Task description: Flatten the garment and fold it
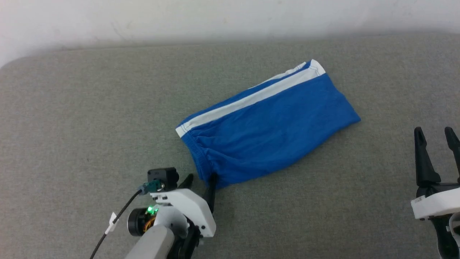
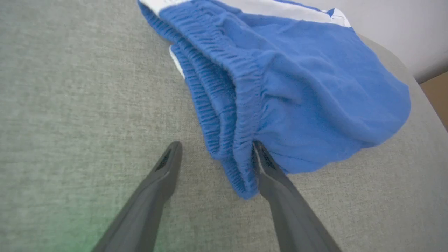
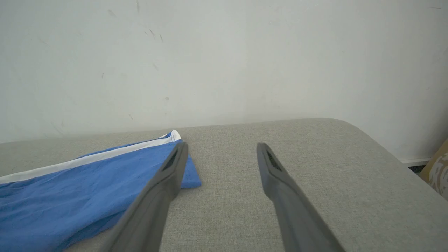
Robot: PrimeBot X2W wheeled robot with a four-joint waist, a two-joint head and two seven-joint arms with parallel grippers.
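1. Two hands show over a grey fabric-covered worktop, which runs back to a pale wall
2. The garment, a pair of blue shorts, lies near the middle of the worktop, slanting from near left to far right
3. It is doubled over on itself, and a white stripe runs along its far long edge
4. Its gathered waistband forms the near-left end, and the left wrist view shows it as several stacked layers
5. The left hand sits at the waistband's near corner, spread wide and gripping nothing
6. In the left wrist view one finger touches the waistband's edge, the corner lies between the two fingers, and the other finger is over bare worktop
7. The right hand is well apart from the garment at the right edge of the head view, also spread wide and empty over bare worktop
8. A black cable with a small white tag trails from the left wrist, beside a green light
9. Past the worktop's rounded corner a tan patterned thing shows, too little of it to tell what it is
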